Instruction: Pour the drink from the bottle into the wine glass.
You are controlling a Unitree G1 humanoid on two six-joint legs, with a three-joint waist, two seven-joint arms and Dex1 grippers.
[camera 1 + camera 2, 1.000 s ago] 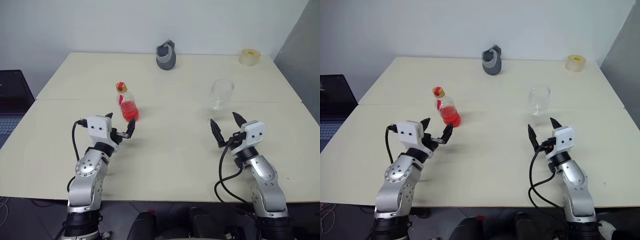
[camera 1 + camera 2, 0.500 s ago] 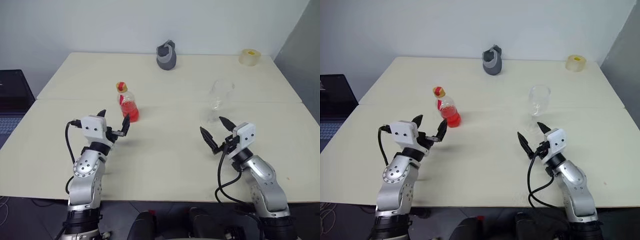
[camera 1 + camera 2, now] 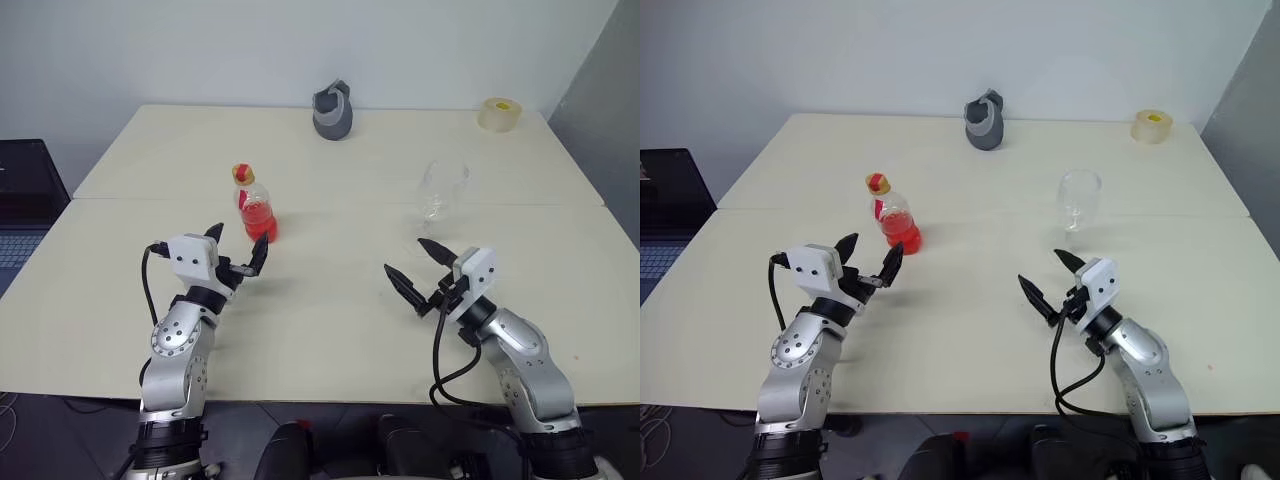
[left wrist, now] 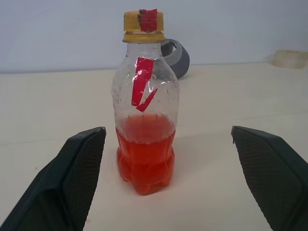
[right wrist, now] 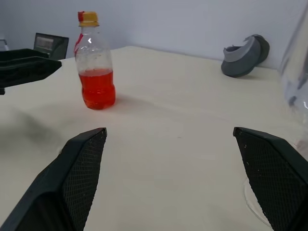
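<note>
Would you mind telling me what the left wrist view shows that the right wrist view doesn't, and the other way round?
The left wrist view adds the yellowish tape roll at the table's far edge. The right wrist view adds the clear wine glass, the open left tool facing the bottle, and a dark laptop screen beyond the table. Both share the bottle, upright and capped, with red drink in its lower part, the grey jug-like object behind it, and the pale table.

The bottle (image 5: 96, 62) stands upright on the surface (image 5: 178, 144), red drink (image 5: 97, 89) filling its lower part, a grey jug (image 5: 245, 55) far behind, between spread fingers (image 5: 72, 178).
</note>
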